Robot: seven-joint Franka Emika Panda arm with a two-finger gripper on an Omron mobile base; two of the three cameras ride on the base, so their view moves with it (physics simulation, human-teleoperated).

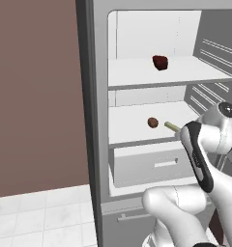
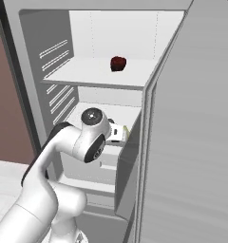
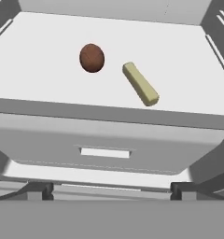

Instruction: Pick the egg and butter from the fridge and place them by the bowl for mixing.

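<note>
The fridge (image 1: 96, 120) stands open in front of me. On its middle shelf (image 3: 39, 84) lies the egg (image 3: 92, 58), a small reddish-brown ball, which the left base view also shows (image 1: 152, 122). Just right of the egg, and apart from it, lies the butter (image 3: 140, 84) (image 1: 171, 127), a pale olive-yellow stick set at a slant. My gripper (image 3: 109, 191) is open at the shelf's front edge. It sits short of both items and a little above them, with nothing between its fingertips (image 3: 37, 190). The bowl is out of view.
A lumpy dark red item (image 1: 160, 62) (image 2: 118, 63) sits on the upper shelf. A white drawer (image 3: 104, 151) lies just under the middle shelf, below the hand. Ribbed shelf rails (image 1: 210, 53) line the inner side walls, and the fridge door (image 2: 192, 142) stands close on the right.
</note>
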